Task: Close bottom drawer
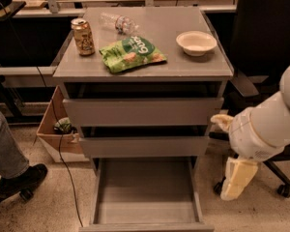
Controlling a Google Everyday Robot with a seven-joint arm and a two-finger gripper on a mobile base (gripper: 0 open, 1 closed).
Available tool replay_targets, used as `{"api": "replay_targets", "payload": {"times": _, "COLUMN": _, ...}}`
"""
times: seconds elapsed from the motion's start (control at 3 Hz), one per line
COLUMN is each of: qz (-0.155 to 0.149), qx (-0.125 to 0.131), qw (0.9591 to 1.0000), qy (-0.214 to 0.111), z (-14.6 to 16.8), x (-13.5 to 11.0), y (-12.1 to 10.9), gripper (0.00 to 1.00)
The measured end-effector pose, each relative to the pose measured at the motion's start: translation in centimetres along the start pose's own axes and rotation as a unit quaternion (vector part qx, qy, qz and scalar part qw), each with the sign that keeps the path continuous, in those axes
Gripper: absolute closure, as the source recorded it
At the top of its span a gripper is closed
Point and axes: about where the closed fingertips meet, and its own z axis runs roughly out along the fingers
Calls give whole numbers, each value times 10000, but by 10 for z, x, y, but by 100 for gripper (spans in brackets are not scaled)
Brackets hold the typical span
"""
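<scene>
Grey metal cabinet (145, 67) in the middle of the view, seen from the front and slightly above, with three stacked drawers.

On the flat top:
- At 10 o'clock, a gold drink can (82, 36), upright.
- At 12 o'clock, a clear plastic bottle (118, 23) lying on its side.
- Near the centre, a green snack bag (133, 53) lying flat, just beside the can.
- At 2 o'clock, a white bowl (196, 42), apart from the bag.

Below the top, the widest drawer (142, 111), slightly out, with a dark gap above its front. Under it, the medium drawer (144, 146), also a little out.

At 6 o'clock of the view, the bottom drawer (145, 197), narrowest of the three. Pulled far out toward the camera, flat grey tray exposed, plain front panel at the lower edge of the view.

At 4 o'clock, the white robot arm (270, 124) reaching in from the right edge. Cream-coloured gripper (238, 177) hanging beside the cabinet's right side, level with the middle and bottom drawers, touching neither. Open or closed: open.

At 9 o'clock, a cardboard box (50, 134) on the speckled floor against the cabinet. At 8 o'clock, a person's trouser leg (7, 146) and dark shoe (19, 180). At 2 o'clock, behind the arm, a black office chair (263, 37).
</scene>
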Motion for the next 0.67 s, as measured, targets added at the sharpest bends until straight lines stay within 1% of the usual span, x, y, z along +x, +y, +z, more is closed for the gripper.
{"api": "replay_targets", "payload": {"times": 0.33, "qz": 16, "qx": -293, "qw": 9992, "qy": -275, "z": 64, "x": -2, "y": 30, "gripper": 0}}
{"api": "replay_targets", "payload": {"times": 0.67, "qz": 14, "qx": -288, "qw": 9992, "qy": -286, "z": 65, "x": -2, "y": 31, "gripper": 0}}
